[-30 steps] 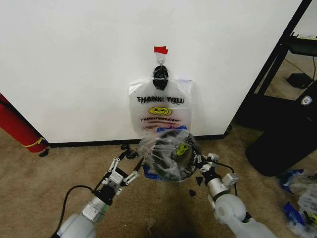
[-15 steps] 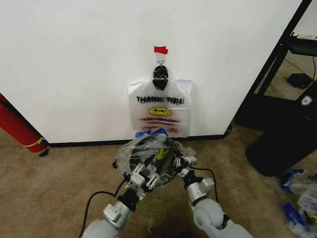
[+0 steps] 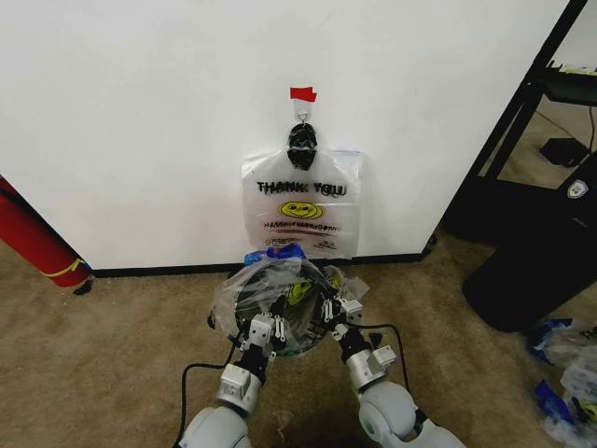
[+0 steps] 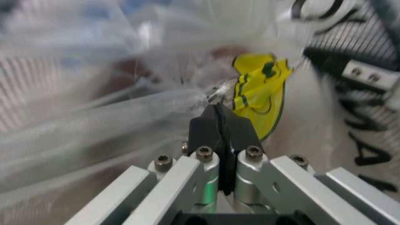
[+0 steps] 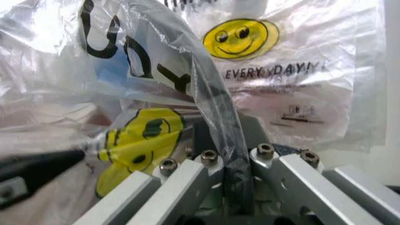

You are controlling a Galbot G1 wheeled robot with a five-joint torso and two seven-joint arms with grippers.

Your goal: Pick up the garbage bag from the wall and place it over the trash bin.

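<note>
The garbage bag [image 3: 272, 285], thin clear plastic with a yellow smiley and blue patches, is draped over the round black trash bin [image 3: 280, 313] on the carpet by the wall [image 3: 140, 121]. My left gripper [image 3: 259, 332] is shut on the bag's film at the bin's near left side. In the left wrist view its black fingers [image 4: 212, 124] pinch crumpled plastic beside the yellow smiley [image 4: 257, 89]. My right gripper [image 3: 331, 311] is shut on the bag at the near right side. In the right wrist view the film runs between its jaws [image 5: 220, 140].
A similar smiley bag [image 3: 300, 207] with black knotted handles hangs from a hook [image 3: 301, 112] under red tape [image 3: 302, 93]. A long red cylinder [image 3: 35, 241] leans at left. A black shelf [image 3: 546, 103] and a dark bin [image 3: 532, 271] stand at right, with plastic litter [image 3: 564, 373] beside them.
The left gripper was open and apart from the bag; it has moved in and shut on the film. Both arms drew closer together, and the bag with the bin shifted left.
</note>
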